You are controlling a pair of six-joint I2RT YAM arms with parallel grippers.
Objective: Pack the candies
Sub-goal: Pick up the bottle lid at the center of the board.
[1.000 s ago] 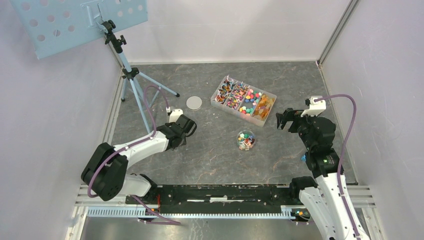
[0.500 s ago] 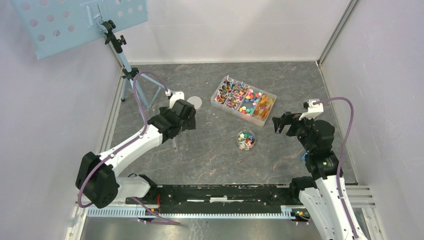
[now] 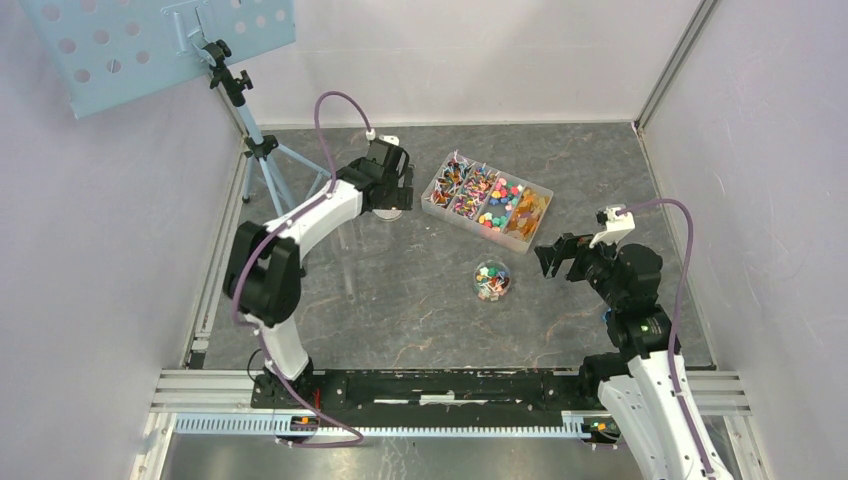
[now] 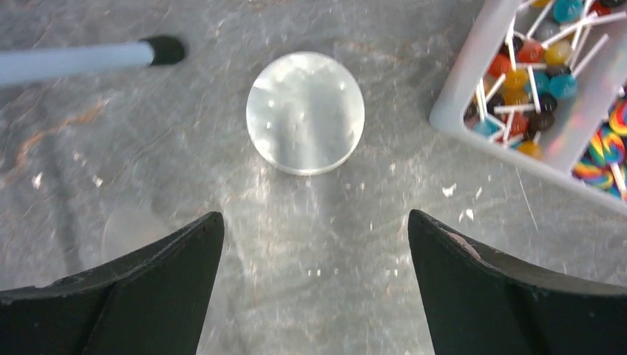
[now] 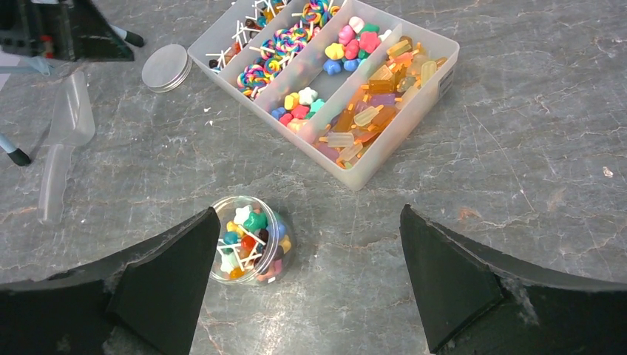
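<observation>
Candies fill a divided clear tray at the back middle. More candies sit in a small open clear jar in front of it. The round grey lid lies left of the tray. My left gripper hovers open just short of the lid, nothing between its fingers; in the top view the left gripper covers most of the lid. My right gripper is open and empty, with the jar just beyond its left finger. In the top view this right gripper is to the right of the jar.
A clear plastic scoop lies on the table left of the jar. A tripod leg with a black foot ends close to the lid, and its stand rises at the back left. White walls enclose the table.
My left arm has swung from the near-left middle out to the back, over the lid, and its jaws have opened. My right gripper has shifted slightly left and nearer, toward the jar.
</observation>
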